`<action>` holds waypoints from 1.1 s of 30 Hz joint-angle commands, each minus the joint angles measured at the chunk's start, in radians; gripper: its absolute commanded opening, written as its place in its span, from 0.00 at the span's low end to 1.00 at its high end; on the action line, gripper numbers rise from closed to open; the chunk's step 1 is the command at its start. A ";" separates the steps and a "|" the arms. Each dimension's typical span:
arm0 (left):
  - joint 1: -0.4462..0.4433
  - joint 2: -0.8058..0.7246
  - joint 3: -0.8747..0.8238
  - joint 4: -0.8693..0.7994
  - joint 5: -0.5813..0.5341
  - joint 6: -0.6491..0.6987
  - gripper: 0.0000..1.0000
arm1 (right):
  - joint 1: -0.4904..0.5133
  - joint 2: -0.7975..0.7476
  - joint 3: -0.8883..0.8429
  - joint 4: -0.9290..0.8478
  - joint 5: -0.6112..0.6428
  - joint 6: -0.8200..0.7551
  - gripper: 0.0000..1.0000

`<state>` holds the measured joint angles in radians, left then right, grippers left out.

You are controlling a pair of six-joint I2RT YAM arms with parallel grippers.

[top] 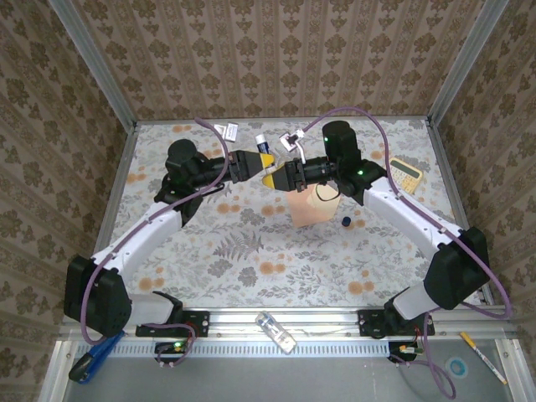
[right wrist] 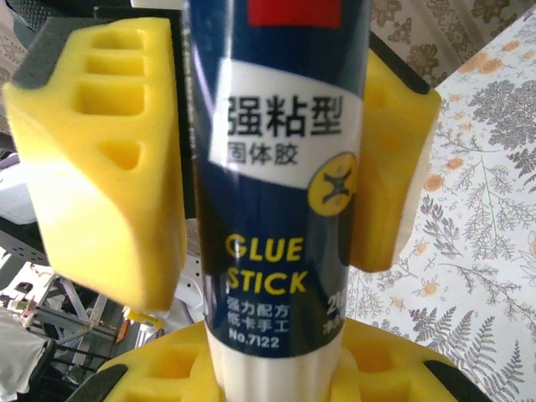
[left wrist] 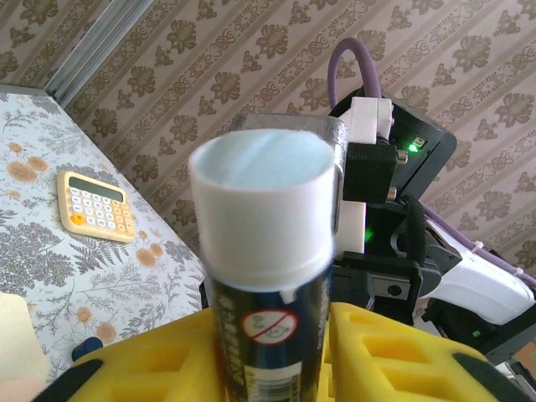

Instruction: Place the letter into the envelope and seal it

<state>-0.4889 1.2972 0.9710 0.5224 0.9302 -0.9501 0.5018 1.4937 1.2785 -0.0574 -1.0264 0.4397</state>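
At the centre of the top view, your two grippers meet tip to tip high above the table, beyond the left back corner of the envelope (top: 311, 209), a salmon-pink paper rectangle lying flat on the flowered tablecloth (top: 251, 251). Whether the letter is already inside it, you cannot tell.

Between the grippers sits a glue stick (right wrist: 276, 209). It is a smooth plastic cylinder with a glossy dark-blue label and a white end. Judge it light and stiff but slick, so it may twist or slide between the pads. Take it squarely across the round barrel, not by the very end.

Low in the right wrist view, the right gripper (right wrist: 268, 373) is closed narrowly on the stick's white end. The left gripper (right wrist: 268, 159) has its yellow, hollow-celled pads (right wrist: 92, 193) close on either side of the barrel. Whether they press it or merely flank it, you cannot tell.

Treat the envelope as thin, limp and easily creased. Press its flap down flat rather than pinching it.
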 commanded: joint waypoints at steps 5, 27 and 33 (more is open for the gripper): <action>0.009 0.001 0.009 0.033 0.023 0.010 0.27 | 0.009 0.011 0.033 -0.033 -0.001 -0.027 0.23; 0.026 -0.012 -0.003 0.009 -0.021 0.022 0.11 | 0.012 -0.082 0.009 -0.167 0.171 -0.121 0.49; 0.041 -0.051 0.004 -0.154 -0.175 0.115 0.05 | 0.072 -0.167 0.043 -0.320 0.507 -0.226 0.56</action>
<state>-0.4438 1.2907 0.9710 0.4366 0.8387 -0.9039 0.5404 1.3659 1.2842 -0.2707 -0.7284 0.2958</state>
